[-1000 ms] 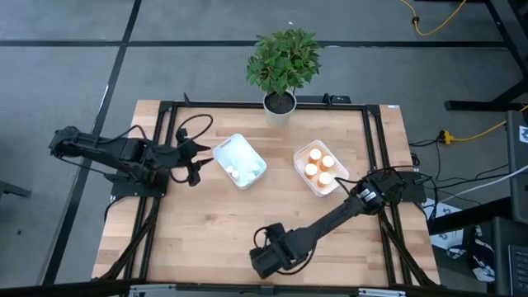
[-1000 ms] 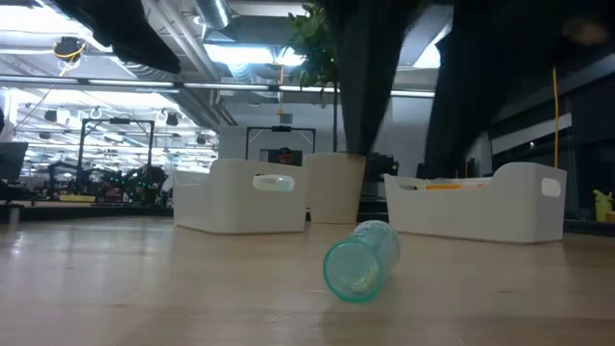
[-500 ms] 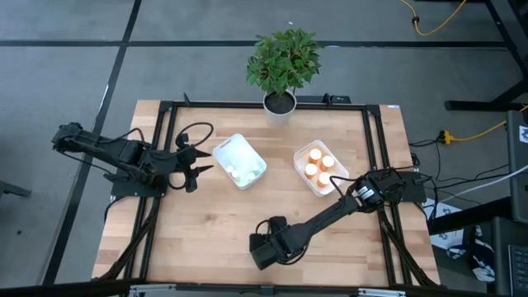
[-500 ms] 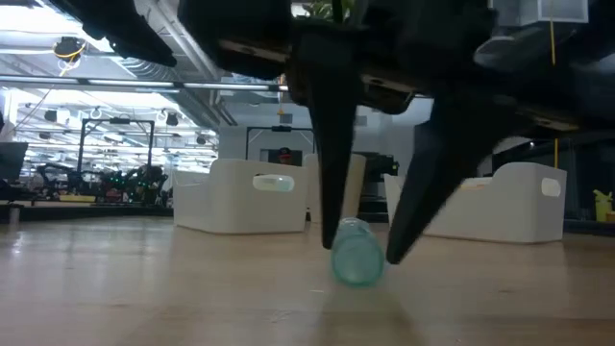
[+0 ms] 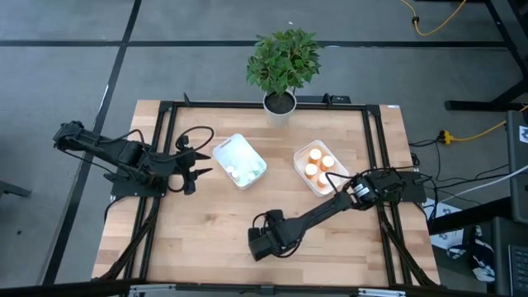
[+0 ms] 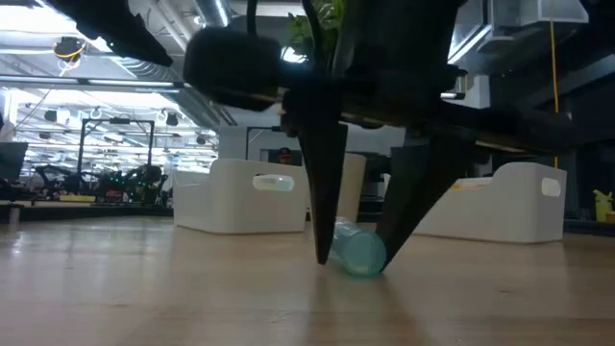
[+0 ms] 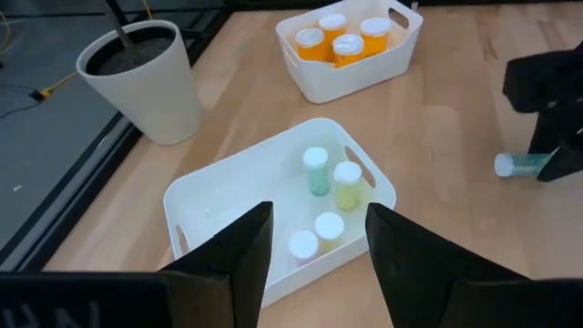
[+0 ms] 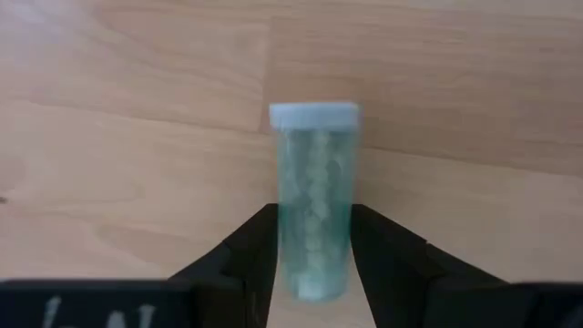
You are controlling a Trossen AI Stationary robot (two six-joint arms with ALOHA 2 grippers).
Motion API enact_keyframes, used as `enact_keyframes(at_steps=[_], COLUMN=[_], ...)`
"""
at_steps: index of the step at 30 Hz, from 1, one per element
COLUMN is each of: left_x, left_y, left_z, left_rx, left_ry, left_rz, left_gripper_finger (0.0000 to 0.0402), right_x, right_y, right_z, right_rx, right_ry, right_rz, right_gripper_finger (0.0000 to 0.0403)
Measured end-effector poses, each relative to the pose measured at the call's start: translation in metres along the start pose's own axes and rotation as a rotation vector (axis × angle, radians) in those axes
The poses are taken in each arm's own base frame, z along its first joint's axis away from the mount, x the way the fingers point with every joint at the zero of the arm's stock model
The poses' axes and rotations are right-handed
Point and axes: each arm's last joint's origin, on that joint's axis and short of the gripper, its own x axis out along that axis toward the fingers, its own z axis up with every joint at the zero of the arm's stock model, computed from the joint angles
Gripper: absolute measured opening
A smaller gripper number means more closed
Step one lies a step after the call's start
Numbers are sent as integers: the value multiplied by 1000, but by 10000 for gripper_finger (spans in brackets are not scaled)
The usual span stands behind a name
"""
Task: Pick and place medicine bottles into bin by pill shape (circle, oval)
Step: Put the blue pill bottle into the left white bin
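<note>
A teal bottle [image 6: 357, 252] is lying on the table [image 5: 206, 223] near its front edge, between the right gripper's [image 5: 257, 245] fingers. Two bins [image 5: 239, 161] [image 5: 320, 169] are sitting behind it, side by side.

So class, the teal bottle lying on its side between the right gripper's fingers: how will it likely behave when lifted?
The teal bottle is round and lying flat, so it would probably roll if nudged. Its smooth sides may slip between the right gripper. It looks small, probably light.

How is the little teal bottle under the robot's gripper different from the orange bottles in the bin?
The teal bottle lies on its side on the bare table, while the orange bottles stand upright in a white bin. The teal bottle sits alone between the right gripper fingers; the orange bottles are grouped and untouched. Both have white caps.
</note>
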Motion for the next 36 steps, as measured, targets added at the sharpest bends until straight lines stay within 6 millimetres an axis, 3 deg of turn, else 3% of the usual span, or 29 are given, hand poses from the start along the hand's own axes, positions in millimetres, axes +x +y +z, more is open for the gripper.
enact_keyframes(at_steps=[13,18,23,29,33,36], left_x=[0,1,1,1,1,1], left_y=[0,1,3,6,7,7], left_z=[0,3,21,28,28,28], left_rx=[18,108,167,238,210,189], left_ry=[4,-28,-180,-230,-229,-230], left_rz=[1,9,56,89,89,86], left_gripper_finger=[171,171,171,171,171,171], right_x=[2,-6,-16,-45,-78,-103], right_y=[1,15,33,61,75,70], right_z=[2,19,56,99,114,120], right_rx=[-236,-454,-610,-715,-821,-859], right_ry=[-127,-319,-472,-611,-708,-763], right_rz=[31,60,27,30,40,23], right_gripper_finger=[96,102,102,103,103,103])
